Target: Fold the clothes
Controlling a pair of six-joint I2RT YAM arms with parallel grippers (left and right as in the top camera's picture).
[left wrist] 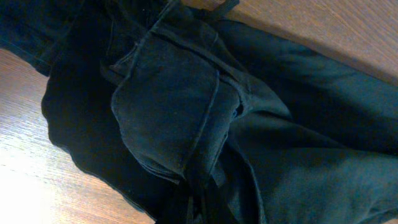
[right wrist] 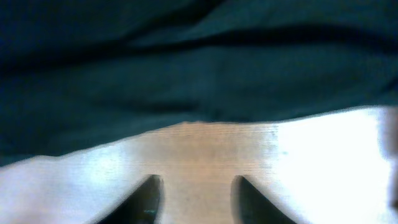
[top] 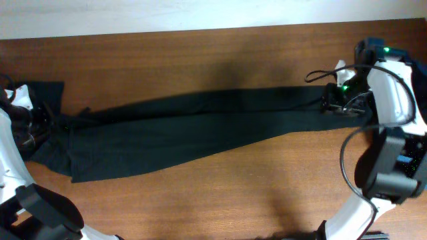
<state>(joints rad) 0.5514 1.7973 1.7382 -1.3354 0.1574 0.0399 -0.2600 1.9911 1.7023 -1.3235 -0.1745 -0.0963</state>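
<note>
Trousers [top: 200,127] span table [top: 200,60] mid; bare wood abv & below.

Black trousers [top: 200,127] lie stretched lengthwise across the brown wooden table [top: 200,60].

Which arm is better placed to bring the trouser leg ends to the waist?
Right: the right end effector is open over the table beside the leg ends of the trousers; the left end effector is shut on the waist at the other end.
</note>
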